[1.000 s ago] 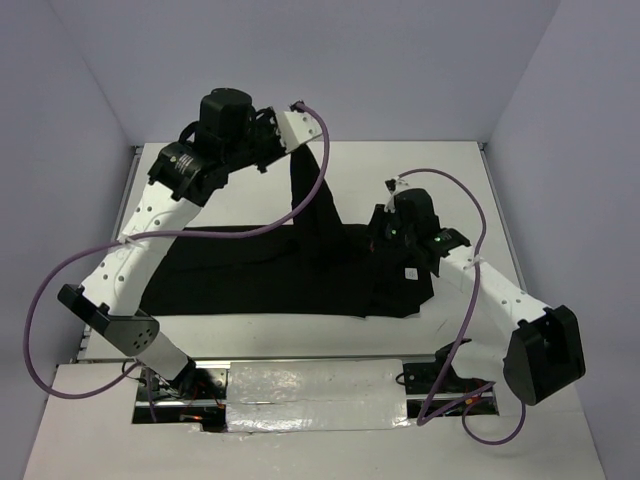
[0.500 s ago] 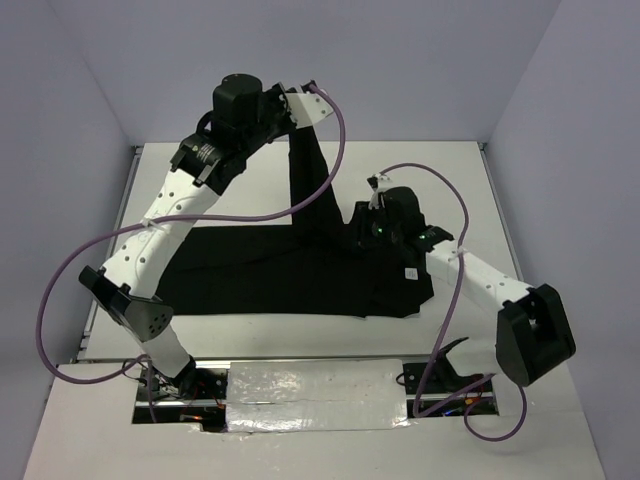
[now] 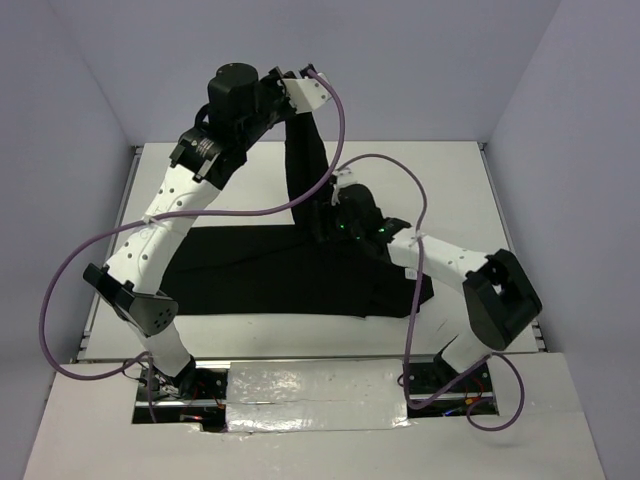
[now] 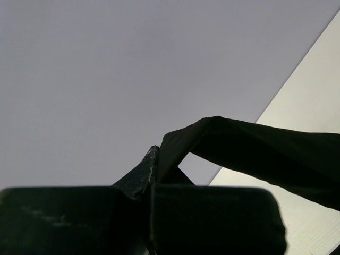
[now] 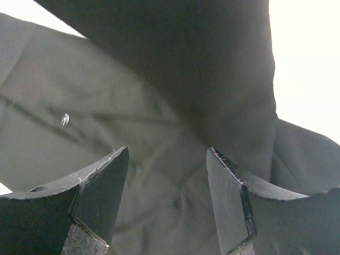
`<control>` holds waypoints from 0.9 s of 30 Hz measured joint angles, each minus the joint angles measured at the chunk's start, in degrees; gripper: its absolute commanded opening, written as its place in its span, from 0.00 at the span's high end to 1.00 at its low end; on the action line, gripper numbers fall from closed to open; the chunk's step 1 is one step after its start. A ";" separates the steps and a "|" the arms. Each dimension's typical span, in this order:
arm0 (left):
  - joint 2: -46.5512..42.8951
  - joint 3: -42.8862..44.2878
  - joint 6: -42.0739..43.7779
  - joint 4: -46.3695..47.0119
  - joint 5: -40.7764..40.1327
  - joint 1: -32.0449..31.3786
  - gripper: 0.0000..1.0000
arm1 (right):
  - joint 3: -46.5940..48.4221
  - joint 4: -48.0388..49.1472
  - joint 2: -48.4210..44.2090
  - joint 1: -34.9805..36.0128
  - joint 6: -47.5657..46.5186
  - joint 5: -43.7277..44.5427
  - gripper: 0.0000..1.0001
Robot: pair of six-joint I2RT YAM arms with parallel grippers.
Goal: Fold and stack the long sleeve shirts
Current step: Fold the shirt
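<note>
The black long sleeve shirt (image 3: pixel 260 270) lies spread across the white table, with a small white tag (image 3: pixel 408 273) near its right end. One sleeve (image 3: pixel 303 170) is pulled up off the table in a taut strip. My left gripper (image 3: pixel 292 112) is high over the far side, shut on the top of that sleeve. In the left wrist view the fabric (image 4: pixel 255 151) runs out from the closed left gripper (image 4: pixel 155 159). My right gripper (image 3: pixel 323 215) hovers low over the shirt at the foot of the raised sleeve. It is open, its fingers (image 5: pixel 106 183) apart above wrinkled cloth (image 5: pixel 159 122), holding nothing.
The white table (image 3: pixel 450 180) ends at walls behind and on both sides. A strip of silver tape (image 3: pixel 320 390) runs along the near edge between the arm bases. Purple cables (image 3: pixel 60 290) loop off both arms.
My right gripper has opened, let go of the shirt and moved left to the foot of the raised sleeve. The left arm has lifted the sleeve a little higher.
</note>
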 measured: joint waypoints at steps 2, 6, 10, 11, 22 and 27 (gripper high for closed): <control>0.00 0.00 0.00 0.17 -0.04 0.00 1.00 | 3.78 -0.57 3.43 1.81 -0.09 4.68 0.35; 0.00 0.00 0.04 0.61 -0.44 0.00 1.00 | 16.35 -6.49 13.75 1.62 1.62 16.06 0.54; 0.00 -0.04 0.09 1.16 -1.25 0.00 1.00 | 21.81 -11.67 18.64 -0.22 3.34 22.18 0.84; 0.00 -0.04 0.11 1.25 -1.55 0.00 1.00 | 21.97 -12.87 18.86 -0.79 3.87 23.12 0.84; 0.00 -0.26 0.20 1.88 -2.36 0.00 1.00 | 17.86 -14.38 13.94 -6.36 4.11 24.68 0.71; 0.00 -0.26 0.17 1.79 -2.29 0.00 1.00 | 17.86 -14.58 13.55 -10.47 4.11 24.11 0.71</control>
